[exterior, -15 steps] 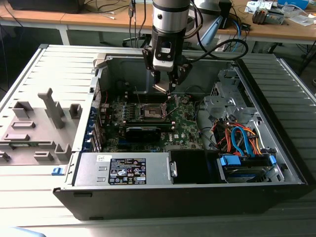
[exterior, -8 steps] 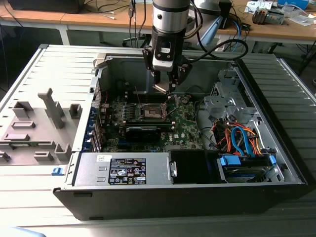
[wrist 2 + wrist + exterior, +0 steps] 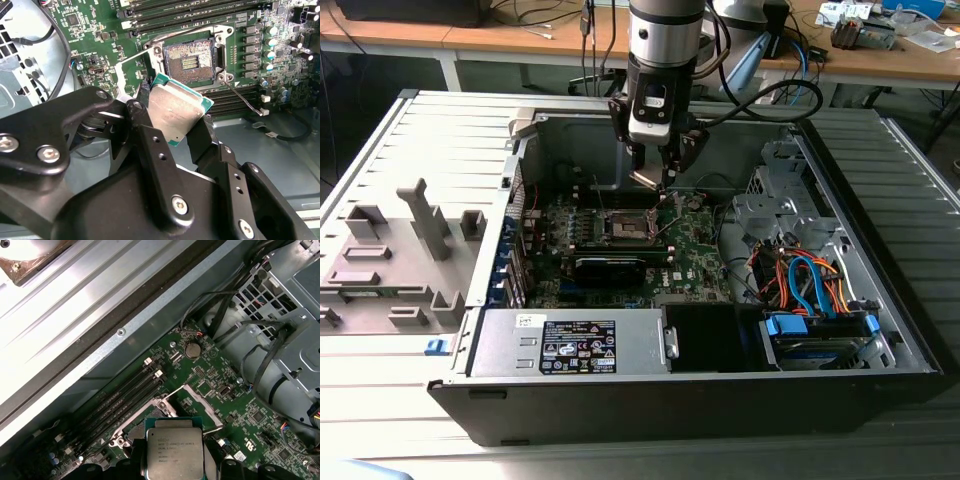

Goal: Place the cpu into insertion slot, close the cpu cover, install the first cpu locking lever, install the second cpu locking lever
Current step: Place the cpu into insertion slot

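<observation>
My gripper (image 3: 655,172) hangs inside the open computer case, shut on the cpu (image 3: 175,112), a silvery square chip with a green edge held tilted between the two black fingers (image 3: 146,137). The cpu (image 3: 175,452) also shows from above in the first wrist view. Below it lies the insertion slot (image 3: 192,57), uncovered, dark centre with gold contacts, and it sits on the green motherboard (image 3: 692,252) as a socket (image 3: 630,228). The cpu cover (image 3: 202,400) stands swung open beside the slot. A thin wire locking lever (image 3: 245,100) sticks out loose from the socket corner.
Black memory slots (image 3: 125,395) run along one side of the socket. A power supply box (image 3: 570,345) fills the case's front. Drive cage and orange and blue cables (image 3: 810,285) sit on the exterior view's right. A grey plastic fixture (image 3: 400,250) lies outside on the left.
</observation>
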Robot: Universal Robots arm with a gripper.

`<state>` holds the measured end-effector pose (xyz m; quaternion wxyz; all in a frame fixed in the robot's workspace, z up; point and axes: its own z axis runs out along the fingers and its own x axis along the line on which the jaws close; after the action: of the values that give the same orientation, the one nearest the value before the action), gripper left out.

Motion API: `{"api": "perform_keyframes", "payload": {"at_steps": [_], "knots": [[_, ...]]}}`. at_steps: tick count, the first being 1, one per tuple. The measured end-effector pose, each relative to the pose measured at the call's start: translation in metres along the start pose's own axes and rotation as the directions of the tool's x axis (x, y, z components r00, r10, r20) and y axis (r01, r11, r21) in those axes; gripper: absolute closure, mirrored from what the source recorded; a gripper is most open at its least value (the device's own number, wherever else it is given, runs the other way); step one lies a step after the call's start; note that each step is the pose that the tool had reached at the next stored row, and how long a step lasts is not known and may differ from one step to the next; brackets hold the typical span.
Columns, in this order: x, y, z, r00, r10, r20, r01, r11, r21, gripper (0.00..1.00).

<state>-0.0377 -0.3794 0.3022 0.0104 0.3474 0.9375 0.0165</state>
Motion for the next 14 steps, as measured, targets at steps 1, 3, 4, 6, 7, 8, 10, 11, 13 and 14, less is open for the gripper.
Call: {"api": "perform_keyframes", "payload": {"at_steps": [1,3,4,6,7,8,10,11,13,14], "knots": [[0.0000,0.0000,0.0000,1.0000,0.000,0.0000,0.000,1.0000,0.0000,0.45],[0.0000,0.0000,0.0001,1.0000,0.002,0.0002,-0.002,1.0000,0.0001,0.45],[0.0000,0.0000,0.0001,1.0000,0.002,0.0002,-0.002,1.0000,0.0001,0.45],[0.0000,0.0000,0.0001,1.0000,0.003,0.0002,-0.003,1.0000,0.0000,0.45],[0.0000,0.0000,0.0001,1.0000,0.003,0.0002,-0.003,1.0000,0.0000,0.45],[0.0000,0.0000,0.0001,1.0000,0.004,0.0002,-0.004,1.0000,0.0001,0.45],[0.0000,0.0000,0.0001,1.0000,0.004,0.0002,-0.004,1.0000,0.0001,0.45],[0.0000,0.0000,0.0001,1.0000,0.004,0.0003,-0.004,1.0000,0.0001,0.45],[0.0000,0.0000,0.0002,1.0000,0.004,0.0002,-0.004,1.0000,0.0001,0.45],[0.0000,0.0000,0.0002,1.0000,0.004,0.0003,-0.004,1.0000,0.0002,0.45]]}}
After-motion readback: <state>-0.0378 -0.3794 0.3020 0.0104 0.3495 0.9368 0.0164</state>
